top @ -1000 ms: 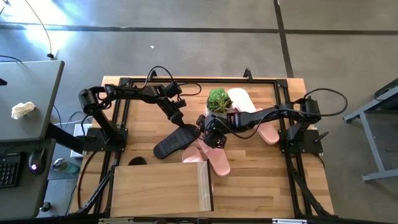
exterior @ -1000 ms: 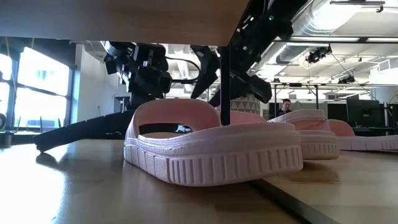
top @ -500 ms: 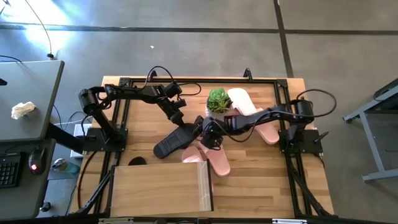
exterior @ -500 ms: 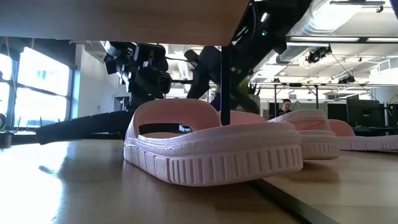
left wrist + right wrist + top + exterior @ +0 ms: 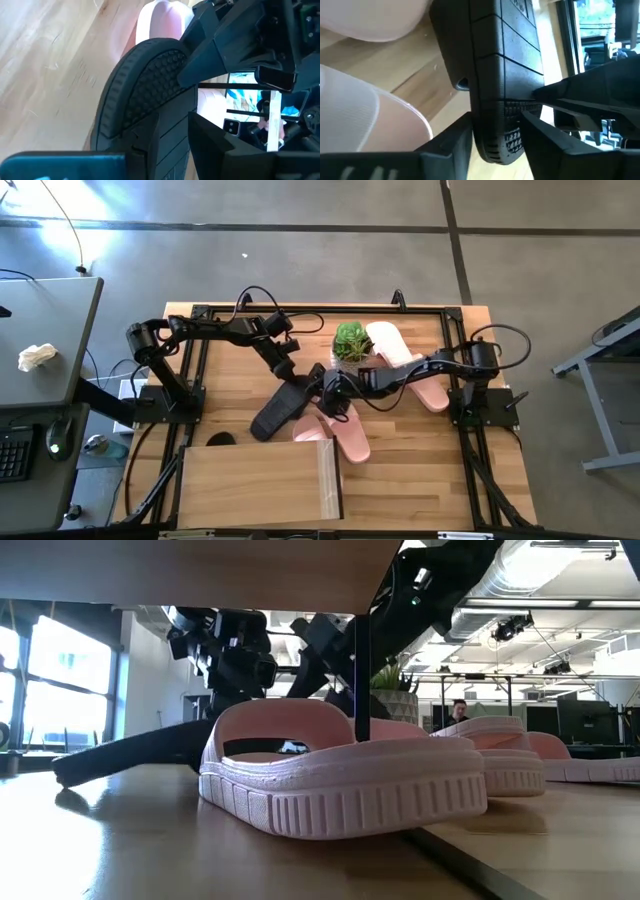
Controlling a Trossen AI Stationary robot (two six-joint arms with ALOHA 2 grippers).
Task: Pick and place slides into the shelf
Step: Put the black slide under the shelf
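A black slide (image 5: 280, 410) slants across the table's middle, its far end raised between both grippers and its near end (image 5: 60, 775) low by the tabletop. My left gripper (image 5: 293, 373) comes at that far end from the far left and is shut on it. My right gripper (image 5: 330, 392) meets the same end from the right, still closing on it. Two pink slides (image 5: 340, 435) lie sole-down beside the shelf (image 5: 262, 485). Two more pink slides (image 5: 420, 380) lie at the far right. A second black slide (image 5: 218, 439) pokes out from under the shelf. My left gripper holds the black slide's raised far end (image 5: 150, 112), its fingers (image 5: 155, 145) on either side of the sole, slanting down from the far left. The slide tilts down and away from the hold. My right gripper is closing on the same far end (image 5: 500, 115) with its two fingers (image 5: 452, 142), across the sole's width, coming from the table's right. The slide runs away from the fingers, tipped on its side edge.
A potted green plant (image 5: 350, 340) stands just beyond both grippers. The pink slide (image 5: 340, 775) nearest the shelf fills the low view under the shelf's top panel. Bare wood lies to the left of the black slide (image 5: 215, 395).
My right gripper has moved toward the table's left, onto the black slide's far end. The slide has tipped toward its side edge and looks narrower from above. Its near end rose briefly, then sank back toward the table. My left gripper has kept its place.
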